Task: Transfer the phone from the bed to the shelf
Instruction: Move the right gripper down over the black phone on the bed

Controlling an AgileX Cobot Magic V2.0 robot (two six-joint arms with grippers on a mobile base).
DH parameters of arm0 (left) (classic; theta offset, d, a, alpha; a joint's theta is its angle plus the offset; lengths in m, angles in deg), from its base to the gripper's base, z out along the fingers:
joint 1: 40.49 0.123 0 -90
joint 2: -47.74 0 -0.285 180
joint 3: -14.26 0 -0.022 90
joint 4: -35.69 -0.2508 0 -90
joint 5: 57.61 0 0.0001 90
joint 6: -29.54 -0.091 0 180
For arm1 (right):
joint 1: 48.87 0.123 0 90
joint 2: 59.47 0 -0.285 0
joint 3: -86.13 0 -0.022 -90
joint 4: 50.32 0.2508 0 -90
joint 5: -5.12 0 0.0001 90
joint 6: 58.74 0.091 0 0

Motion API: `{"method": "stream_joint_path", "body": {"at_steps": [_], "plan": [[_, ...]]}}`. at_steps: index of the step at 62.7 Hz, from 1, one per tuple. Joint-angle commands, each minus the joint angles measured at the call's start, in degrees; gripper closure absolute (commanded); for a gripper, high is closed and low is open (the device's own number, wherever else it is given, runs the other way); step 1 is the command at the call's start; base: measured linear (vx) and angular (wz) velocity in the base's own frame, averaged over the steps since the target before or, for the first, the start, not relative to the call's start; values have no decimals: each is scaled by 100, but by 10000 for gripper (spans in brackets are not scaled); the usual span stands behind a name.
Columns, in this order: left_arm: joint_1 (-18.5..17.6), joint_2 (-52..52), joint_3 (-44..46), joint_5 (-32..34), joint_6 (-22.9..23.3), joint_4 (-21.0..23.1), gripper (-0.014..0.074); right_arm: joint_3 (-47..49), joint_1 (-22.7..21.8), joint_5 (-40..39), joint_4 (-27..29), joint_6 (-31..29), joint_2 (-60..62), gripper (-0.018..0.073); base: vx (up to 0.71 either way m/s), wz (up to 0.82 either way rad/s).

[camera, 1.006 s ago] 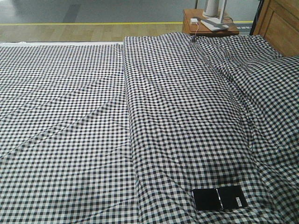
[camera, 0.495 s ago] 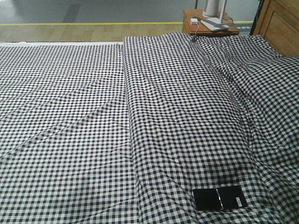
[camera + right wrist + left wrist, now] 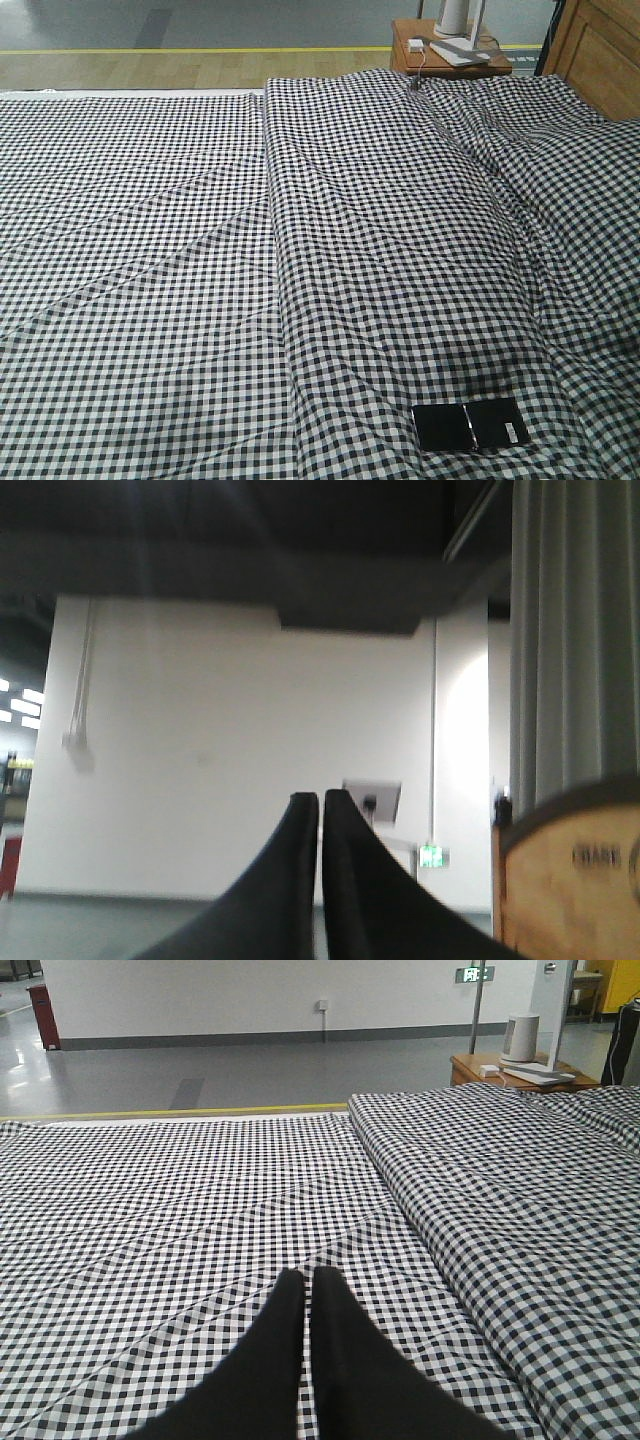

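Note:
The phone (image 3: pixel 470 426), a thin glossy black slab with a crease across its middle, lies flat on the bed (image 3: pixel 200 250) near the lower right of the front view. Black-and-white check cloth covers the bed. Neither gripper shows in the front view. In the left wrist view my left gripper (image 3: pixel 307 1276) is shut and empty, hovering low over the check cloth (image 3: pixel 200 1190). My right gripper (image 3: pixel 320 798) is shut and empty, raised and pointing at a far white wall. The shelf is out of view.
A raised fold of bedding (image 3: pixel 390 200) runs down the middle of the bed. A small brown nightstand (image 3: pixel 447 50) with white items stands at the far right corner. A wooden headboard (image 3: pixel 600 55) rises at the right edge. Grey floor lies beyond.

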Motion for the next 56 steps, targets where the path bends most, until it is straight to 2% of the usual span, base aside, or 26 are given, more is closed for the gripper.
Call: {"method": "stream_joint_path", "body": {"at_steps": [1,8,19,30,40,56], "plan": [[-13,-35,-3,443,22,34,596,677,-32,-110,-65,-225,-81,564,0,0],[-13,-35,-3,443,22,34,596,1423,-32,435,-65,-542,-477,560,0,0],[-13,-35,-3,443,22,34,596,2645,-32,1529,-55,-480,-1413,538,0,0],[-13,-35,-3,443,22,34,596,3434,-32,2418,-23,-275,-2395,468,0,0],[-13,-35,-3,443,22,34,596,3568,-32,2858,-23,296,-3048,319,0,0],[-13,-35,-3,443,22,34,596,3568,-32,3172,-30,420,-3814,-63,0,0]]}}
